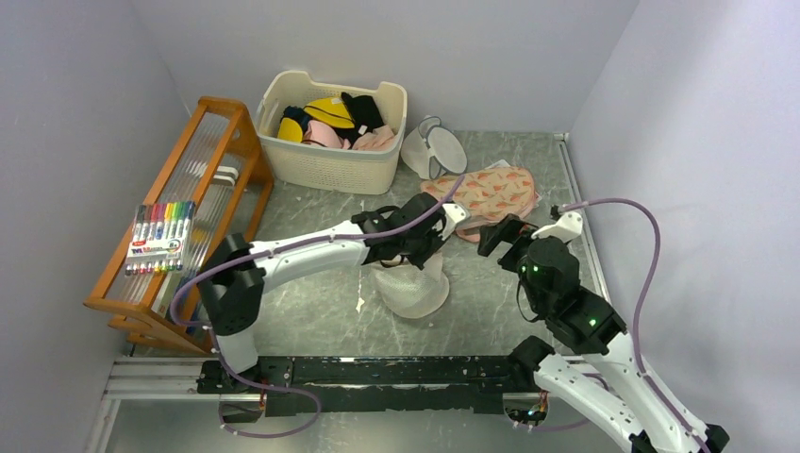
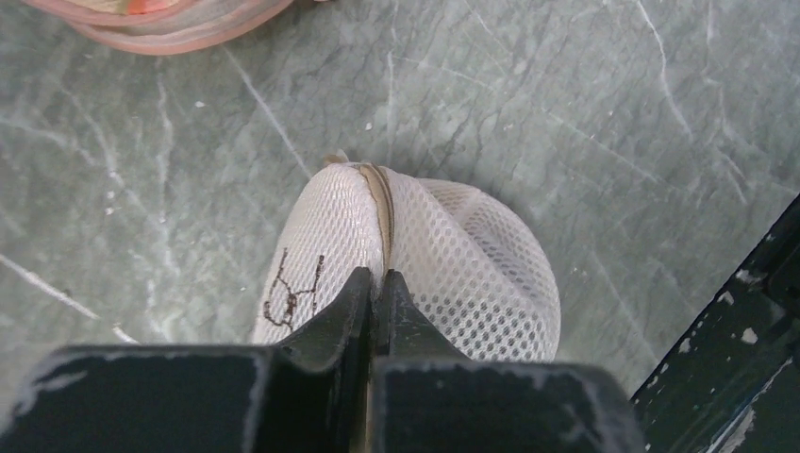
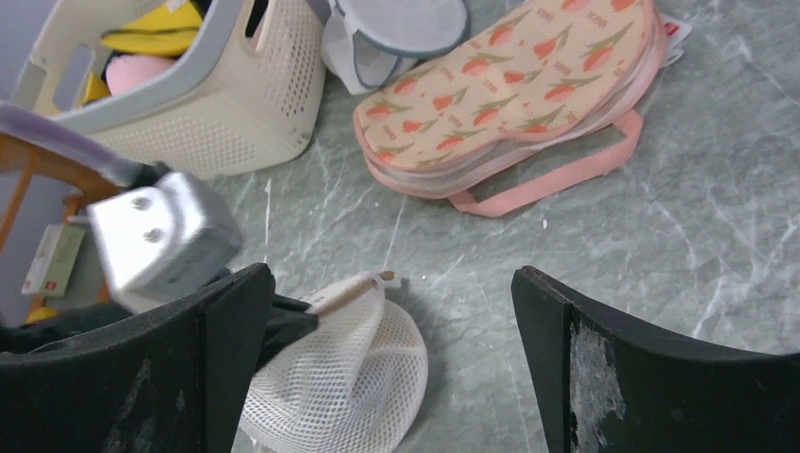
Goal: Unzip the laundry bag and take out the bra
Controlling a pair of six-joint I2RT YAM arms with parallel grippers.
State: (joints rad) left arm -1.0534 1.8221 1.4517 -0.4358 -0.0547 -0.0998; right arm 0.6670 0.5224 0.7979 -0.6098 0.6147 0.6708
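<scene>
LEFT ARM PINS WASH BAG: The left end effector is clamped on the cream zip rim of the round white mesh laundry bag. Its two black fingers are pressed together over the seam, just beside the small black bra outline on the lid.

The bag rests on the grey-green marbled surface in the middle of the workspace, under the left arm. It is squeezed up on edge, and a small tan zip pull pokes out at the end of the rim away from the grip.

The right end effector hovers just beside the bag with its jaws wide apart, holding nothing and looking down on the rim.

Along the stretch of rim that shows, the zip looks closed, and no bra is out of the bag. The task therefore appears to be at its opening stage: the bag is secured, while both the unzipping and the removal seem left to do. The mesh hides what is inside.

Further out, a flat pink pouch with an orange print lies near, with a plain greyish-white mesh bag beside it. A cream plastic basket of clothes stands at the back wall, and a wooden rack carrying a pack of coloured markers sits at left.
</scene>
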